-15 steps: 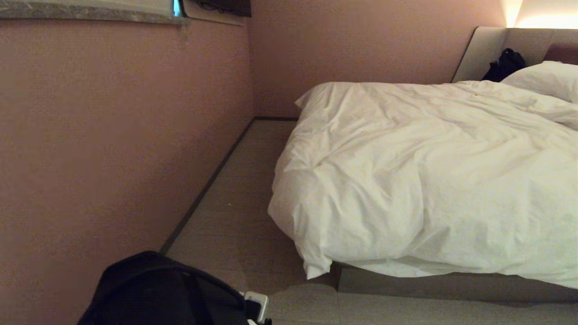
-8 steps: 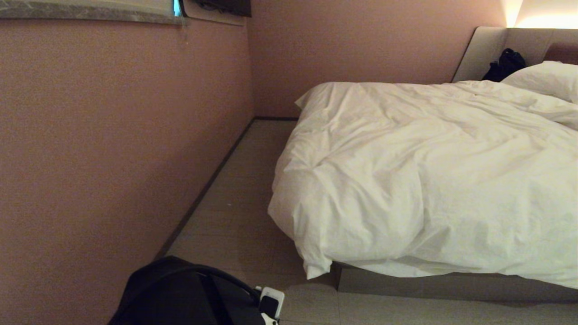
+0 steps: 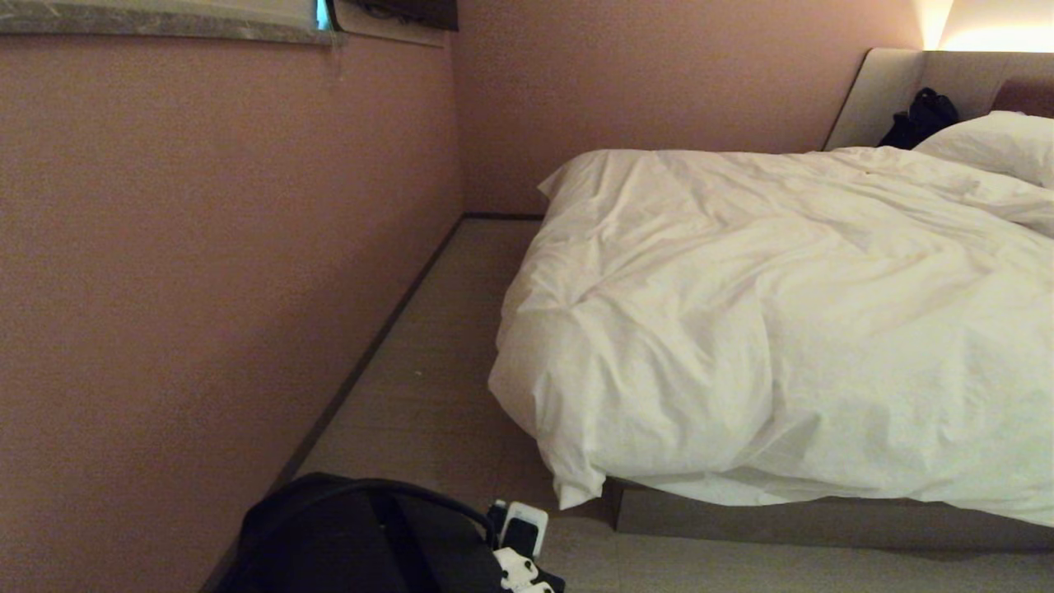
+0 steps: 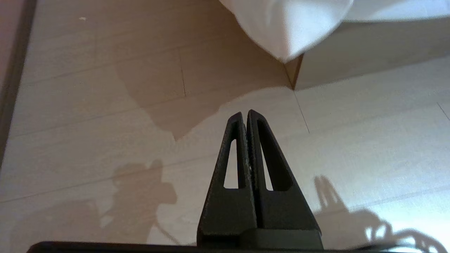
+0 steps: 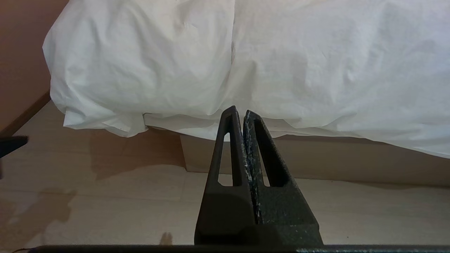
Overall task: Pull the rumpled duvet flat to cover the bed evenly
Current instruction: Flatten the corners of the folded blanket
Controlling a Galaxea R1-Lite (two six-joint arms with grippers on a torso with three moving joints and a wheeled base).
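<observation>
From the head, your duvet (image 3: 766,329) lies bunched on the bed (image 3: 823,515), its corner drooping at six o'clock. On the left wrist, the left gripper (image 4: 245,114) is pressed closed, empty, that corner at twelve: part the fingers next. On the right wrist, the right gripper (image 5: 238,111) is closed, empty.

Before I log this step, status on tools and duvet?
Left tool shut, empty, above floor. Right tool shut, empty. Duvet rumpled, corner overhanging the bed. Nothing blocking.
</observation>
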